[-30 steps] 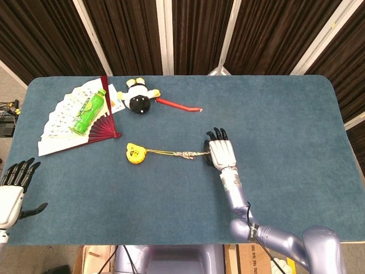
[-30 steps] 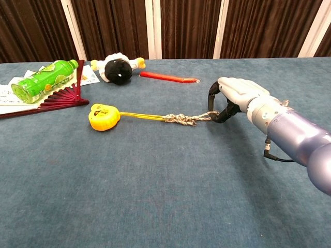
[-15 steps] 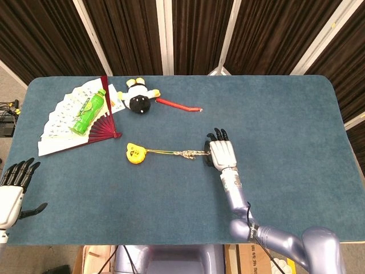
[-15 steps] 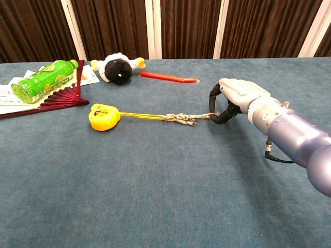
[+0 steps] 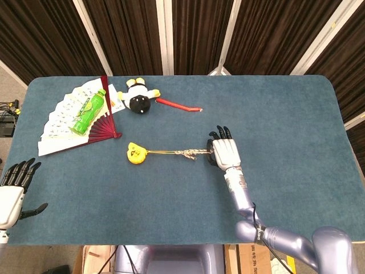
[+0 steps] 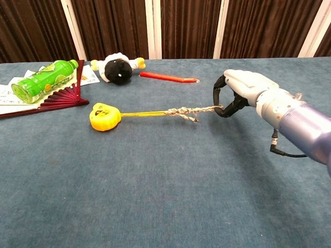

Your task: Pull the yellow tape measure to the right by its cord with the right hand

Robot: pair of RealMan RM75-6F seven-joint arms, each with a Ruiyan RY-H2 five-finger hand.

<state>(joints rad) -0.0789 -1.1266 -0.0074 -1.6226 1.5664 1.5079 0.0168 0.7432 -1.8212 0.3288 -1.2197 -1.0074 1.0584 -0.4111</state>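
Note:
The yellow tape measure (image 5: pixel 135 153) (image 6: pixel 104 117) lies on the blue table, left of centre. Its yellow cord (image 5: pixel 165 152) (image 6: pixel 142 113) runs right into a knotted rope section (image 6: pixel 182 111) that is lifted taut off the cloth. My right hand (image 5: pixel 224 150) (image 6: pixel 239 90) pinches the rope's end between thumb and curled fingers, just above the table. My left hand (image 5: pixel 12 191) hovers off the table's near left corner, fingers spread and holding nothing; the chest view does not show it.
At the back left lie a paper fan (image 5: pixel 71 117) with a green bottle (image 5: pixel 89 111) (image 6: pixel 43 79) on it, a black-and-white plush toy (image 5: pixel 138 97) (image 6: pixel 118 68), and a red stick (image 5: pixel 178 104) (image 6: pixel 168 77). The table (image 5: pixel 285 114) extends bare to the right.
My right hand has moved right and risen slightly, pulling the cord taut and lifting its knotted part. The tape measure has shifted slightly right.

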